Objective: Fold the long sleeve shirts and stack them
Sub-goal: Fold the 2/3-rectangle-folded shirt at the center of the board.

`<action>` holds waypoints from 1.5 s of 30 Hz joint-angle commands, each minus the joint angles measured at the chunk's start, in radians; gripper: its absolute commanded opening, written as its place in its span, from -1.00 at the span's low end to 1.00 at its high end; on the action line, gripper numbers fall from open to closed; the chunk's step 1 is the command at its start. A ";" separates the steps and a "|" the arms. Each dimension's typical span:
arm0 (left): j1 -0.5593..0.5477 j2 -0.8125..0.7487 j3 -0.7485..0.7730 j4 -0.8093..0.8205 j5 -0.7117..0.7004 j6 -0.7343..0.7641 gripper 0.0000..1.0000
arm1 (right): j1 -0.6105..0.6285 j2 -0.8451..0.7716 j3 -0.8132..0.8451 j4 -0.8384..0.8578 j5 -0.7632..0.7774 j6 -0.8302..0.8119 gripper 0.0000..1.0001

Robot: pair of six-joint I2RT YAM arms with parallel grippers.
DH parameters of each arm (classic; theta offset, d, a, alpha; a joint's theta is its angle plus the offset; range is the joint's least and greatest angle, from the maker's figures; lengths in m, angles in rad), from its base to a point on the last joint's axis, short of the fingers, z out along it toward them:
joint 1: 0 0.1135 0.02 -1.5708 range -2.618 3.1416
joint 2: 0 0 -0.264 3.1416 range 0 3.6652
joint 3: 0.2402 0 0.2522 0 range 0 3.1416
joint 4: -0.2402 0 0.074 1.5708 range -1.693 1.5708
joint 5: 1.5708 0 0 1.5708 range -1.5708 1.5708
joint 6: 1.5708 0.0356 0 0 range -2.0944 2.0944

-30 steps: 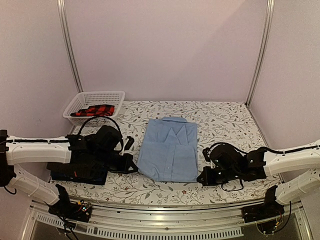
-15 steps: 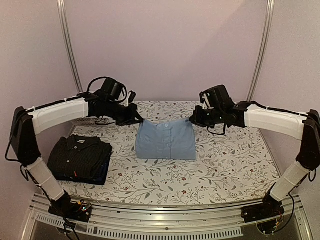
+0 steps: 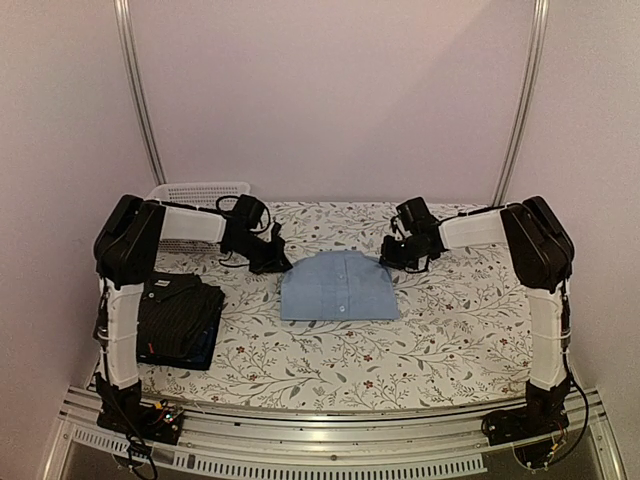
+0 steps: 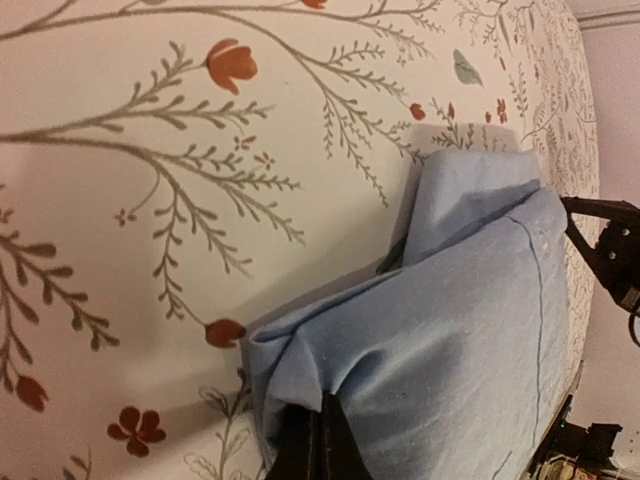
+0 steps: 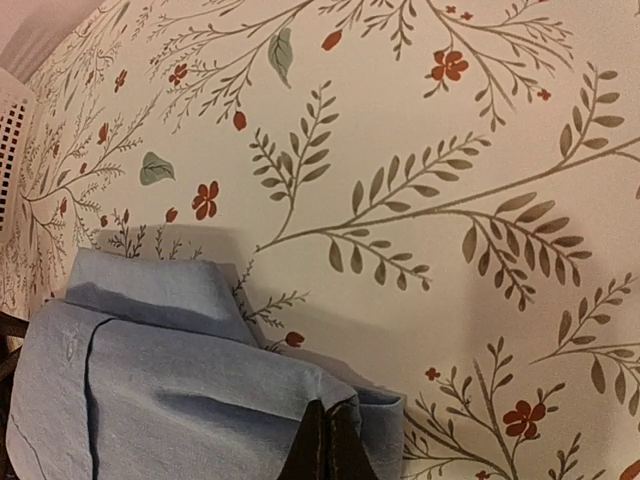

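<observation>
- Far left of the worktop (image 3: 455,320): black pinstriped shirt (image 3: 178,310), folded, on top of a darker navy shirt (image 3: 204,347) that shows only as a sliver along the near right edge. White basket (image 3: 195,189) sits behind them, partly hidden by the left arm.
- Left fingers (image 4: 336,455): pressed together, pinching the far-left corner of the light blue shirt (image 3: 338,288). The wrist view shows a bunched double layer of cloth caught between them and lifted a little off the floral cover.
- Light blue shirt: folded into a rectangle at mid-worktop, button placket up. Its long axis runs left to right, so the far edge spans from one set of fingers to the other. The body of the shirt lies toward the near edge from both pinch points. It is apart from the dark stack, with bare cover between them.
- Right fingers (image 5: 340,452): also closed tight, nipping the far-right corner. A folded lip of blue cloth wraps around the tips.
- Judgement: the fold looks finished, so the next step is releasing the shirt where it lies, before any move left onto the dark stack. The left arm is nearer that stack. Both corners would need to travel together or the fold could slump open.
</observation>
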 commanded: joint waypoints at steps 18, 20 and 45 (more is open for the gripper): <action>-0.072 -0.282 -0.177 0.078 -0.061 -0.029 -1.00 | 0.005 -0.349 -0.191 -0.042 0.078 -0.073 -1.00; -0.063 -0.252 -0.155 0.059 -0.063 -0.021 -1.00 | 0.001 -0.320 -0.165 -0.048 0.071 -0.088 -1.00; -0.025 -0.421 -0.262 -0.036 -0.340 -0.011 0.11 | 0.051 -0.220 0.022 -0.160 0.073 -0.191 -0.26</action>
